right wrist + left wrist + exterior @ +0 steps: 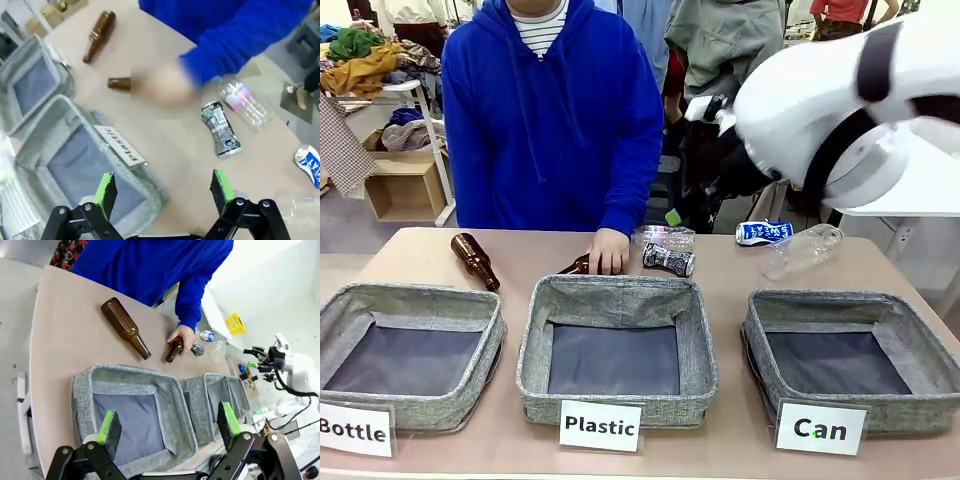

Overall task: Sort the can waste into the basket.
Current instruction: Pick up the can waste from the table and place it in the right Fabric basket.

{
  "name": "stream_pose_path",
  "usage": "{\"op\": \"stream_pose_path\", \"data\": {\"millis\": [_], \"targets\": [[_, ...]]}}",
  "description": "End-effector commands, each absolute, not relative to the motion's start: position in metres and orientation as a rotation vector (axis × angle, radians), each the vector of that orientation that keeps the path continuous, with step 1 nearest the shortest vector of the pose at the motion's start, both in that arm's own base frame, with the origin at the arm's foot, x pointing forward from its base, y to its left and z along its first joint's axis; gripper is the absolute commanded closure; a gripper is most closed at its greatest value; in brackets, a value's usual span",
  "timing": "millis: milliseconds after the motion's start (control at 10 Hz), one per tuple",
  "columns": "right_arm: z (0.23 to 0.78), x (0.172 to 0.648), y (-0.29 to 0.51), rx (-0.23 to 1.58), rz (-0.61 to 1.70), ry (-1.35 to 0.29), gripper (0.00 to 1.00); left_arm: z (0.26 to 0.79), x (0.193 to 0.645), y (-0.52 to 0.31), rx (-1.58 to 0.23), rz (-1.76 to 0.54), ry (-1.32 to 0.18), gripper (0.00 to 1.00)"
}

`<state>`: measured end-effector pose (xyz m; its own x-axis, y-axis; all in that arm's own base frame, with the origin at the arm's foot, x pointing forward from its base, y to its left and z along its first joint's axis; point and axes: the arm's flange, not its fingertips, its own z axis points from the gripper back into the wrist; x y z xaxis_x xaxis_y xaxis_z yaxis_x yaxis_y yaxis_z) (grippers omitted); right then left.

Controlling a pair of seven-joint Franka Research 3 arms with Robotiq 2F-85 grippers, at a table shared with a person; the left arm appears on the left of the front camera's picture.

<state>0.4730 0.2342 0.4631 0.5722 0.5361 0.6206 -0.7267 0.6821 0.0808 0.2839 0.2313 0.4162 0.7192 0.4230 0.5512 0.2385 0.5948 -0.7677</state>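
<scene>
Right end effector (163, 182) hangs above the tabletop (420, 255) with its green pads spread as wide as they go and nothing between them. Left end effector (168, 422) is likewise wide apart and empty, poised over the Bottle basket (82, 390), well apart from both cans.

The 2 cans lie on their sides at the far part of the tabletop. The black can (220, 129) lies ahead of the right end effector, in line with the finger at the view's right, its long axis pointing roughly away from the wrist and so crossing the line between the pads. The blue can (309, 162) lies farther out, past that finger. A clear plastic bottle (242, 100) lies just beyond the black can, and the person's hand (608, 250) rests near it.

The Can basket (825, 298) stands empty on the robot's right. I judge the right arm nearer, with the black can its likelier 1st target.
</scene>
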Motion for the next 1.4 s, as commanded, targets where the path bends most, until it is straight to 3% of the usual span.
{"op": "stream_pose_path", "data": {"millis": [0, 100, 300, 600, 800, 900, 1000, 1300], "targets": [[0.476, 0.482, 0.207, 0.320, 0.685, -0.601, 0.00, 0.415, 0.285, 0.233, -0.962, 0.099, -0.821, 0.00], [0.510, 0.450, 0.137, 0.361, 0.608, -0.634, 0.00, 0.415, 0.285, 0.233, -0.962, 0.099, -0.821, 0.00], [0.545, 0.392, -0.013, 0.427, 0.416, -0.549, 0.00, 0.415, 0.285, 0.233, -0.962, 0.099, -0.821, 0.00], [0.511, 0.336, -0.137, 0.531, 0.203, -0.484, 0.00, 0.415, 0.285, 0.233, -0.962, 0.099, -0.821, 0.00], [0.494, 0.325, -0.163, 0.603, 0.044, -0.541, 0.00, 0.415, 0.285, 0.233, -0.962, 0.099, -0.821, 0.00], [0.504, 0.315, -0.159, 0.535, 0.174, -0.501, 0.00, 0.415, 0.285, 0.233, -0.962, 0.099, -0.821, 0.00], [0.494, 0.307, -0.182, 0.563, 0.099, -0.509, 0.00, 0.417, 0.283, 0.232, -0.954, 0.116, -0.791, 0.00], [0.523, 0.345, -0.093, 0.497, 0.423, -0.583, 0.00, 0.507, 0.202, 0.360, -1.177, 0.307, -1.145, 0.00]]}}
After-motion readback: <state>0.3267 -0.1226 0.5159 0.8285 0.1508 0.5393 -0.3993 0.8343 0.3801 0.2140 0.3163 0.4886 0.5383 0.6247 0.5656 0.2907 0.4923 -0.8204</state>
